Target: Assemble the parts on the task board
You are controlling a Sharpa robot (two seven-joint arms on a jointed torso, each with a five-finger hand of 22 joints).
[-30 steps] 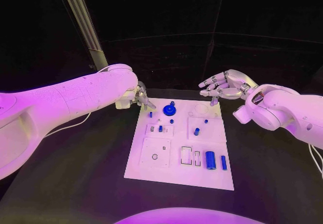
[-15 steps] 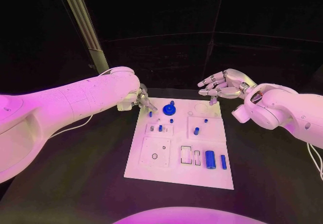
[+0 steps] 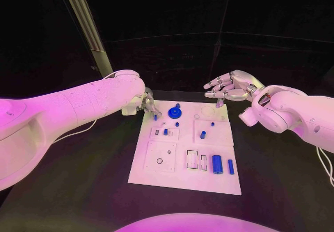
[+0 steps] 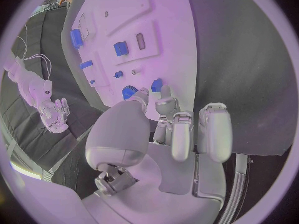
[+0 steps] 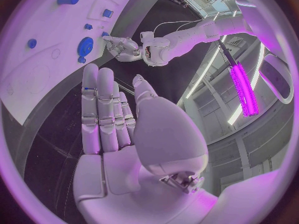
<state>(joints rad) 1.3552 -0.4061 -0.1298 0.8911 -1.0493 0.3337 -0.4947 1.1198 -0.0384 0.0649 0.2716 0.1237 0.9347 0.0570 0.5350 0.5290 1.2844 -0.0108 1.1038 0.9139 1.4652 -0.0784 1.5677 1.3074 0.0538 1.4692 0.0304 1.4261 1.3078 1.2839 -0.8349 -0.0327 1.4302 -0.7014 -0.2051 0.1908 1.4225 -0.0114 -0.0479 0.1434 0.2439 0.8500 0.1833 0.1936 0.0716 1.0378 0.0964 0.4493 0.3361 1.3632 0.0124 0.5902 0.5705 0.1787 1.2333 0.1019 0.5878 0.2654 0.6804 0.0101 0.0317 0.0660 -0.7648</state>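
Task board (image 3: 187, 181): your left hand (image 3: 146, 104) reaches for a small blue part (image 3: 154, 116) at the far corner, grip looks thin, could slip; right hand (image 3: 229, 87) hovers empty, fingers spread.

Black table (image 3: 83, 179) spans view. Pale upright post (image 3: 89, 36) at 11 o'clock, behind table. Thin white cable (image 3: 78, 129) lies on table at 9 o'clock.
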